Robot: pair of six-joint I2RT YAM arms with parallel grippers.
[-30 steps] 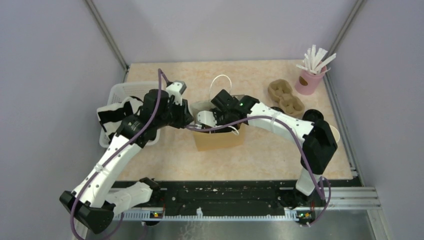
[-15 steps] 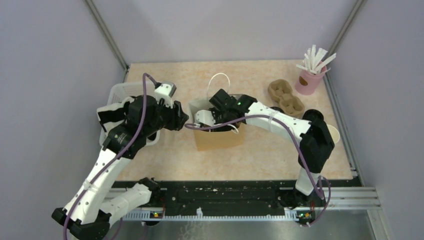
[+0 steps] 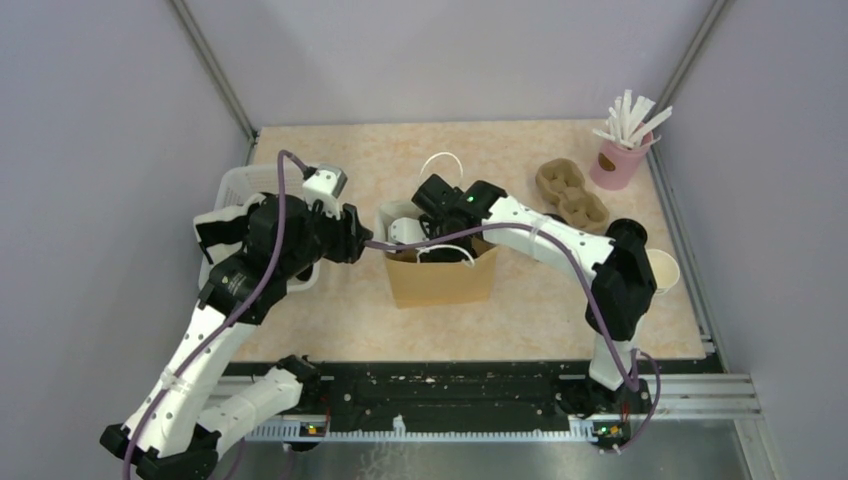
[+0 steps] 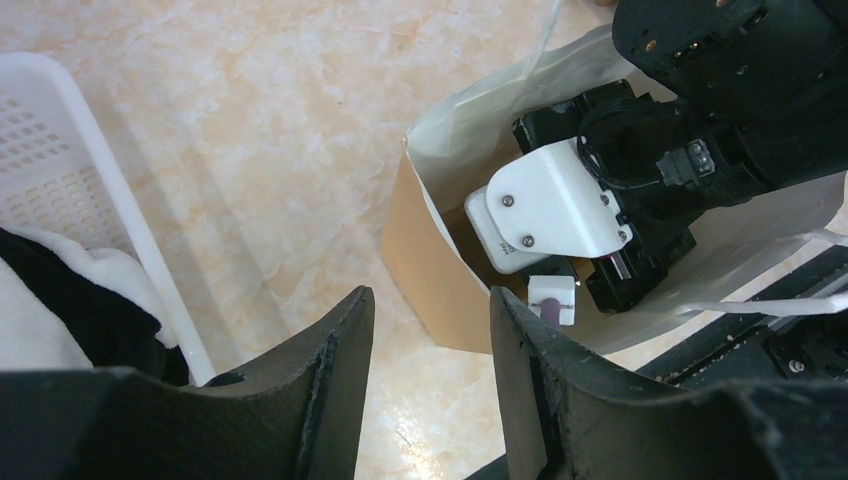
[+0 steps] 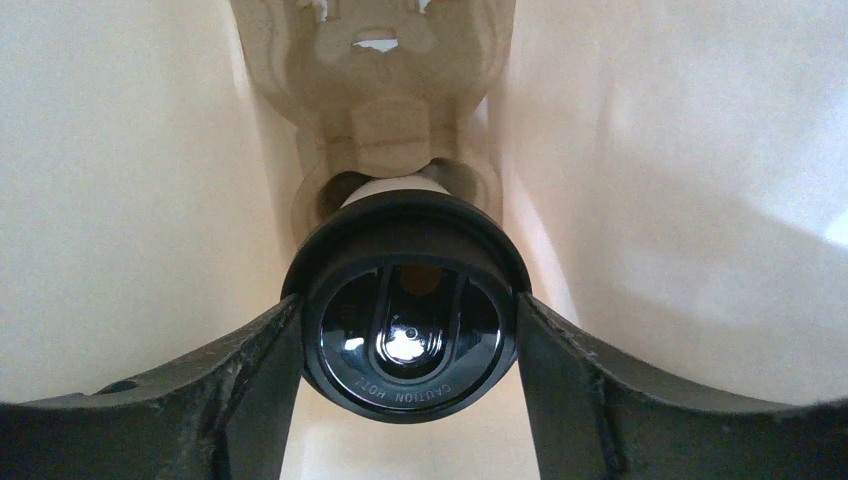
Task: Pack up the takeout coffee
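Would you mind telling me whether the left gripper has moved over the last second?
Yes: the left gripper has drawn back leftward, away from the brown paper bag and nearer the fixed white perforated plastic basket.

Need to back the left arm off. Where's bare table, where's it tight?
Bare table: the strip between the basket and the bag, where the open left gripper hangs; in front of the bag; behind it to the back wall. Crowded: inside the bag, where the right gripper holds a lidded cup, and the back right, with cup tray and pink cup.
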